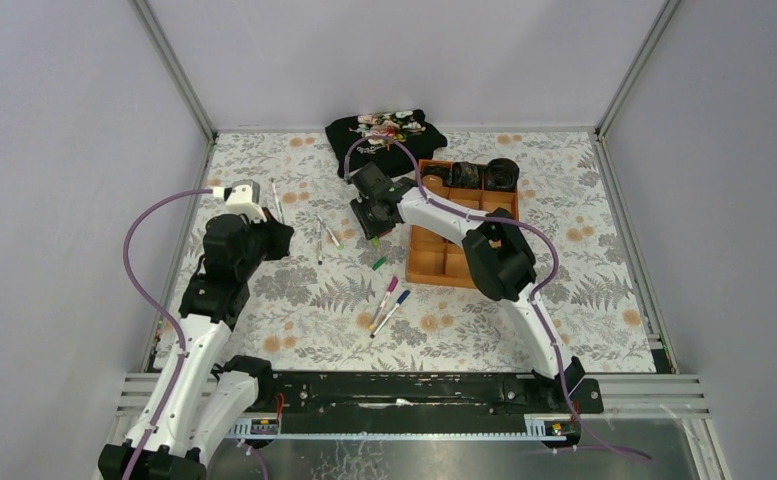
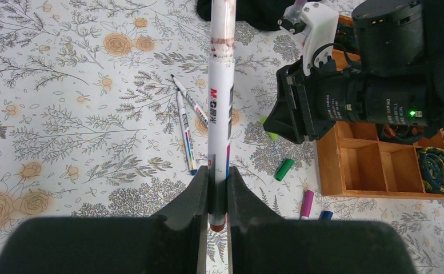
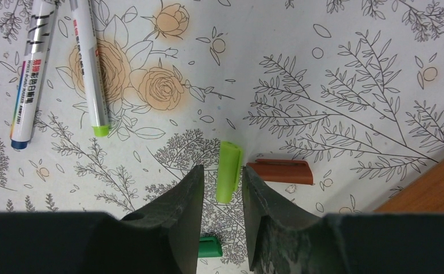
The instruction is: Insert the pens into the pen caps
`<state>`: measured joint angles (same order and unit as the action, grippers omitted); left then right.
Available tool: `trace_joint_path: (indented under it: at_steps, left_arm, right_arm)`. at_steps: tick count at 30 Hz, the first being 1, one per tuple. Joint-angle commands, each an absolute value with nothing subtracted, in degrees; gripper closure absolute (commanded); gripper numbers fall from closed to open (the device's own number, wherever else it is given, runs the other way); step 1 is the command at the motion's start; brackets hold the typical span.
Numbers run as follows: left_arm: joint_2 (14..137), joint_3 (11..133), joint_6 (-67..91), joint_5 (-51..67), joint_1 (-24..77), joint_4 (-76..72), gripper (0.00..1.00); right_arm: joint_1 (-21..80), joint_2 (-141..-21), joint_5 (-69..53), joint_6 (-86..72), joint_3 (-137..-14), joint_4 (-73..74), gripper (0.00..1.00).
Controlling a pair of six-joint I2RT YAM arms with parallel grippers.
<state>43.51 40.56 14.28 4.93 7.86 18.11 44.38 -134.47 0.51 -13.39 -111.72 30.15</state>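
Note:
My left gripper (image 2: 218, 197) is shut on a white-barrelled pen (image 2: 220, 108) near its dark red end, and the barrel points away from the camera. In the top view this gripper (image 1: 280, 240) hovers at the left of the mat. My right gripper (image 3: 222, 178) stands open, low over the mat, with its jaws either side of a light green pen cap (image 3: 229, 171). A gap shows beside the left finger. A dark red cap (image 3: 281, 171) lies just to the right, and a dark green cap (image 3: 209, 247) lies below. Two uncapped pens (image 3: 31, 85) (image 3: 91, 74) rest at the upper left.
An orange compartment tray (image 1: 426, 262) sits right of the right gripper (image 1: 376, 232). Black cloth (image 1: 384, 135) lies at the back. Two capped pens, magenta (image 1: 388, 293) and blue (image 1: 392, 312), lie mid-mat, and loose pens (image 1: 320, 240) (image 1: 277, 200) lie further left.

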Motion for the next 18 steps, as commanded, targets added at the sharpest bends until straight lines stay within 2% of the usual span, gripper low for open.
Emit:
trace_joint_path:
  at_steps: [1,18]
  left_arm:
    - [43.0,40.6,14.0,5.2,7.6,17.1,1.00]
    - [43.3,40.5,14.3,6.9,7.6,16.8,1.00]
  right_arm:
    - [45.0,-135.1,0.1,-12.3,-115.4,30.7,0.64]
    - [46.4,-138.4,3.3,-9.7,-116.7,33.5,0.68]
